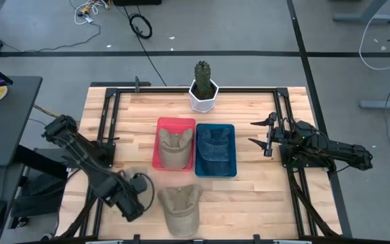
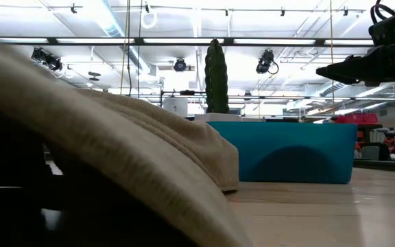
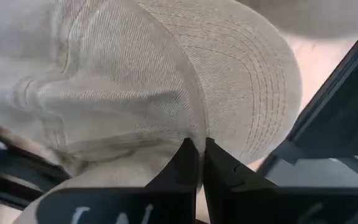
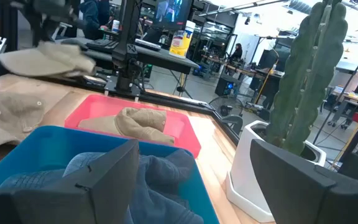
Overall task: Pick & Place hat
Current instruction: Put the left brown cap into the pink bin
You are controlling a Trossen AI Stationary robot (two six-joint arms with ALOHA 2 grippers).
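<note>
We have the left gripper (image 1: 139, 192) raised above the near edge of the bench (image 1: 249, 196), its fingers (image 3: 188, 163) clenched on a fold of the loose khaki hat (image 1: 181, 207), which spreads away from the fingers with its brim beyond them. The left wrist view shows the two tips nearly touching with only a thin ridge of cloth between.

That thin pinch is our main worry. If we move on from here, we judge the soft fabric could slide out of the fingers, or the hat could hang lopsided and drag across the bench.

Ahead of the fingers sit the red bin (image 1: 175, 144), already holding a khaki hat, and the blue bin (image 1: 216, 150) with a denim one; a trailing brim might catch a rim.

Our right gripper (image 1: 268, 137) waits beside the blue bin, fingers released, near the potted cactus (image 1: 203, 84).
</note>
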